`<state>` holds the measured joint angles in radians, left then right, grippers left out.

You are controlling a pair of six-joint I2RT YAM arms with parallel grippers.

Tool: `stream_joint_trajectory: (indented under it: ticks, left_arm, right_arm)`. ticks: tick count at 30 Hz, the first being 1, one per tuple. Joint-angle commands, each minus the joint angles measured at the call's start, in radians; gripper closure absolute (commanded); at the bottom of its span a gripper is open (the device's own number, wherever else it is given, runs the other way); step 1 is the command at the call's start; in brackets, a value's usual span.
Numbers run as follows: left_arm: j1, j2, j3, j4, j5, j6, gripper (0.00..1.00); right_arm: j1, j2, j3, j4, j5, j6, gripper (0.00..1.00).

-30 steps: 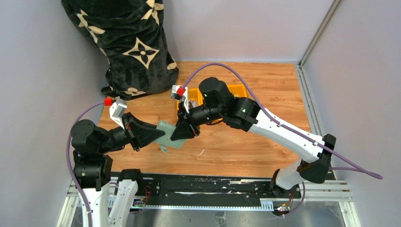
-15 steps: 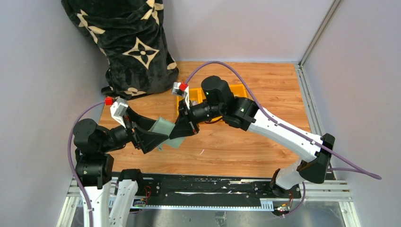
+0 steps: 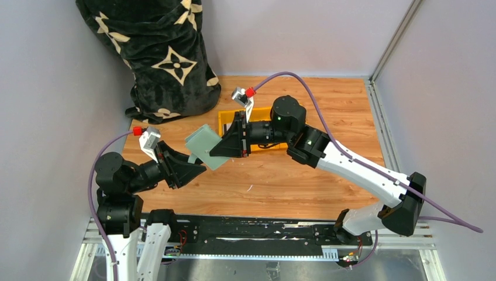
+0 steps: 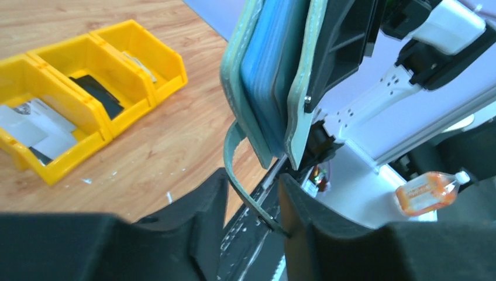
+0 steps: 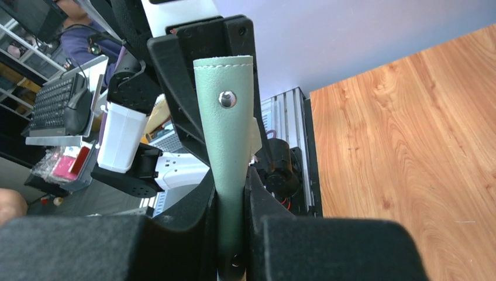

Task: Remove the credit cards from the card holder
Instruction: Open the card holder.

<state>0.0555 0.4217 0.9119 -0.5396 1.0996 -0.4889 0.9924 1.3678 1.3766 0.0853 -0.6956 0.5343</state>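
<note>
My right gripper (image 3: 214, 150) is shut on the sage-green card holder (image 3: 203, 144) and holds it in the air, tilted, above the wooden table. In the right wrist view the holder (image 5: 228, 117) stands edge-on between the pressed fingers (image 5: 233, 211), a snap stud showing. My left gripper (image 3: 197, 166) sits just below and to the left of it, open. In the left wrist view the holder's snap tab (image 4: 237, 170) hangs between the left fingers (image 4: 251, 193), and blue-tinted sleeves (image 4: 272, 76) show between the green covers. Pale credit cards (image 4: 35, 126) lie in the yellow tray.
A yellow three-compartment tray (image 3: 227, 120) stands behind the right gripper; in the left wrist view (image 4: 149, 47) its middle bin holds a black item. A black patterned bag (image 3: 158, 52) fills the back left corner. A metal rail (image 3: 251, 234) runs along the front edge.
My right gripper has moved the card holder higher up and towards the back. My left gripper has come off the holder's side and now sits below it.
</note>
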Motion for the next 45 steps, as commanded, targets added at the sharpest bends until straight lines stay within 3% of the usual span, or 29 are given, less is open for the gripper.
stream_joint_trajectory:
  ticks: [1,8,13,28,29,33,35,38,45]
  left_arm:
    - [-0.002,-0.002,0.017,-0.043,0.0,0.044,0.64]
    - [-0.002,0.019,0.037,-0.068,-0.05,0.079,0.89]
    - [-0.002,0.046,0.074,-0.122,-0.09,0.157,1.0]
    - [-0.002,0.037,0.098,-0.148,-0.116,0.232,1.0]
    - [-0.002,0.037,0.1,-0.149,-0.117,0.234,1.0]
    - [-0.002,0.037,0.114,-0.148,-0.145,0.254,1.0]
    - [-0.001,0.037,0.123,-0.147,-0.158,0.29,1.0]
    - [-0.002,0.045,0.143,-0.145,-0.195,0.386,1.0]
    - [-0.002,0.071,0.16,-0.144,-0.292,0.606,1.0]
  right_arm:
    - [-0.021,-0.047,-0.034,0.127,0.012,0.062,1.0]
    - [-0.036,-0.072,-0.102,0.179,-0.024,0.098,1.0]
    - [-0.046,-0.089,-0.131,0.208,-0.053,0.12,1.0]
    - [-0.054,-0.077,-0.179,0.358,-0.11,0.231,0.99]
    - [-0.055,-0.074,-0.179,0.361,-0.117,0.234,0.94]
    - [-0.055,-0.075,-0.194,0.358,-0.12,0.23,0.56]
    - [-0.055,-0.079,-0.209,0.348,-0.109,0.213,0.44]
    - [-0.055,-0.073,-0.224,0.313,-0.092,0.182,0.36]
    - [-0.056,-0.05,-0.197,0.123,0.005,0.067,0.29]
